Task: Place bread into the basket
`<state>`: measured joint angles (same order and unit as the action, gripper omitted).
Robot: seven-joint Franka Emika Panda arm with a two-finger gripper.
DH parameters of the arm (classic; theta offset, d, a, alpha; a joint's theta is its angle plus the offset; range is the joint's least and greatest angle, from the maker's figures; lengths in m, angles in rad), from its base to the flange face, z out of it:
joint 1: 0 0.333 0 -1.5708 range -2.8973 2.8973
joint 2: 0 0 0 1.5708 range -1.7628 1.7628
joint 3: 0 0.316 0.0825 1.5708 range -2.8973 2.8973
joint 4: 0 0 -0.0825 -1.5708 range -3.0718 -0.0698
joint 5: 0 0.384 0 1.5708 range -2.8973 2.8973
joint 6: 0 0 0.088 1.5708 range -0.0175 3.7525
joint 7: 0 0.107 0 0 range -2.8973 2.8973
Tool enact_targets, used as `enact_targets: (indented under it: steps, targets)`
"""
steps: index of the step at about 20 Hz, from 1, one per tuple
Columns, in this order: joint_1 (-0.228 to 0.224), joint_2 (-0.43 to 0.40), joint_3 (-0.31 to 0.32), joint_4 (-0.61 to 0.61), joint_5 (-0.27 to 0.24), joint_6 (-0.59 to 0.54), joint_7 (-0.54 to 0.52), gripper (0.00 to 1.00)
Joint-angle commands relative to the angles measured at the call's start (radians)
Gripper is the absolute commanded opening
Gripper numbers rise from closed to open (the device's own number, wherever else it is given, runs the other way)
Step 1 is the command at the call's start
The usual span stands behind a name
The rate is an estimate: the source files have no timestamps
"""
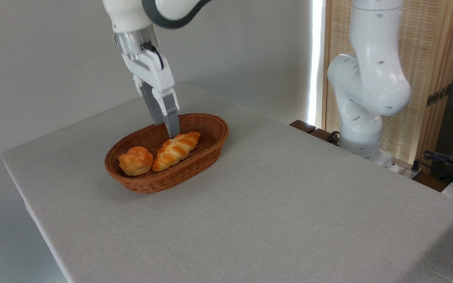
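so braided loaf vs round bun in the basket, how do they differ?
Shape: the braided loaf is long with pointed ends; the round bun is a compact knot.
Size: the loaf is clearly longer than the bun.
Position: the loaf lies diagonally mid-basket under the gripper; the bun sits at the left end.
Shared: both golden-orange, both inside the basket.

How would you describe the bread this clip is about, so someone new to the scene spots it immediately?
Find the oval brown wicker basket on the grey table, under the gripper. Two baked pieces lie inside it; the bread is the one on the right, just below the gripper's fingers. It is long, braided and pointed at both ends, unlike the small round knotted bun touching its lower end.
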<state>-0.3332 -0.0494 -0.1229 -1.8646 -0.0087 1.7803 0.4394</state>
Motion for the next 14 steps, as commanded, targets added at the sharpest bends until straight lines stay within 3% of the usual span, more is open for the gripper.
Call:
enact_targets:
  steps: [1,6,9,12,14]
  targets:
    - [0.000,-0.010,0.110,0.115,-0.011,-0.122,0.137,1.00]
    - [0.003,-0.010,0.270,0.229,-0.020,-0.223,0.323,1.00]
    - [0.003,-0.009,0.339,0.242,-0.019,-0.232,0.352,1.00]
    - [0.006,-0.007,0.370,0.242,-0.019,-0.232,0.347,1.00]
    - [0.048,-0.007,0.355,0.242,-0.020,-0.231,0.347,1.00]
